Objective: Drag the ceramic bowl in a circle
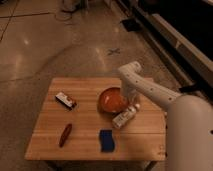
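The ceramic bowl (pixel 112 100), round, shallow and orange-red with a darker rim, sits on the wooden table (pixel 85 125) right of centre. My gripper (pixel 128 96) hangs from the white arm at the bowl's right rim, reaching down from the right. Its tips are hidden between the bowl's edge and the arm's wrist.
A white bottle (pixel 124 118) lies on its side just in front of the bowl, close to the gripper. A blue sponge (pixel 106 139) lies near the front edge. A reddish-brown stick-shaped thing (pixel 65 135) lies front left. A small black-and-white packet (pixel 65 100) lies at the left.
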Robot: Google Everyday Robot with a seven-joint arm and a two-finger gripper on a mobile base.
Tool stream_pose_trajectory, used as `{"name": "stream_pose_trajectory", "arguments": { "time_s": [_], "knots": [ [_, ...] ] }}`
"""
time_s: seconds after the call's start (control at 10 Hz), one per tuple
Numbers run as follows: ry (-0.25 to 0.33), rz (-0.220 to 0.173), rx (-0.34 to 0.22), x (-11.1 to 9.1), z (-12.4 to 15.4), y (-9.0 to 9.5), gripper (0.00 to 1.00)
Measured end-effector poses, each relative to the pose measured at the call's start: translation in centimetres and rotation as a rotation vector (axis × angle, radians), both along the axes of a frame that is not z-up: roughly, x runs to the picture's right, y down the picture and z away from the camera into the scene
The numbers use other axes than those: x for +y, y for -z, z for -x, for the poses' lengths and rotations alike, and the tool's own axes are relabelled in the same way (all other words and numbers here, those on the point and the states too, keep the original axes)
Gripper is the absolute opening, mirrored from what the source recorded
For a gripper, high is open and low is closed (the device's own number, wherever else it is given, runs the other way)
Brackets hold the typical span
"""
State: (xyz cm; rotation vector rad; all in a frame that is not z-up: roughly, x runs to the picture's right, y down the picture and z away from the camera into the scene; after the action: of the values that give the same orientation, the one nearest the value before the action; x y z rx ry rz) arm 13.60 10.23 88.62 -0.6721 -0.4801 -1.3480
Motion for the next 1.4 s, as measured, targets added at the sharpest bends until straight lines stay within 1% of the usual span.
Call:
{"name": "stream_pose_trajectory", "arguments": {
  "time_s": [0.2,0.3,0.4,0.5,0.7,0.8,0.9,1.1,1.2,1.3,1.4],
  "knots": [
    [0.045,0.029,-0.064,1.7,2.6,2.2,0.00],
    [0.072,0.044,-0.107,2.6,4.8,3.3,0.00],
    [0.087,0.052,-0.132,3.0,6.2,3.8,0.00],
    [0.106,0.061,-0.171,3.5,8.5,4.4,0.00],
    [0.121,0.066,-0.221,3.5,12.2,4.7,0.00],
    [0.121,0.063,-0.236,3.2,13.7,4.6,0.00],
    [0.119,0.056,-0.254,2.4,15.7,4.2,0.00],
    [0.116,0.031,-0.265,0.4,18.4,3.1,0.00],
    [0.119,0.018,-0.259,-0.6,19.3,2.3,0.00],
    [0.114,0.000,-0.241,-2.2,19.4,1.3,0.00],
    [0.106,-0.016,-0.211,-3.7,18.7,0.1,0.00]
  ]
}}
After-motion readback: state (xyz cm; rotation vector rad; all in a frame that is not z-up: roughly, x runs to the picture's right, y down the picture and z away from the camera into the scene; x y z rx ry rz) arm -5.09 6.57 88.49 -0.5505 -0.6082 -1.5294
